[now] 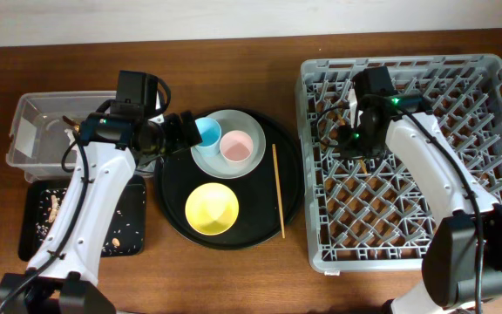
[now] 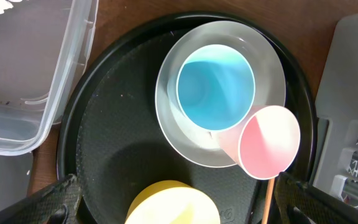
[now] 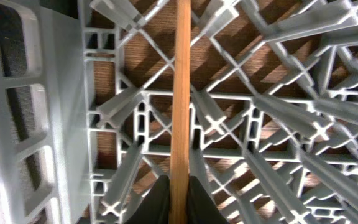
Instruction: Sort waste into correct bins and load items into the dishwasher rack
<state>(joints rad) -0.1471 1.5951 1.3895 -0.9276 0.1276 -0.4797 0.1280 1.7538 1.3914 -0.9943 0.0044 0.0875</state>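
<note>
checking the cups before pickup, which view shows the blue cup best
Left wrist: the blue cup fills mid-frame, mouth up, on the plate. Overhead shows it small beside the left gripper. Right wrist shows only rack and a chopstick.

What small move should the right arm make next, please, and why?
Probably open the right gripper and let go: it holds the chopstick, which is down among the ribs of the dishwasher rack, so the chopstick seems placed.

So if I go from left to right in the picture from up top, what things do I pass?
Clear tub → blue cup → pink cup → wooden chopstick → grey rack.
</note>
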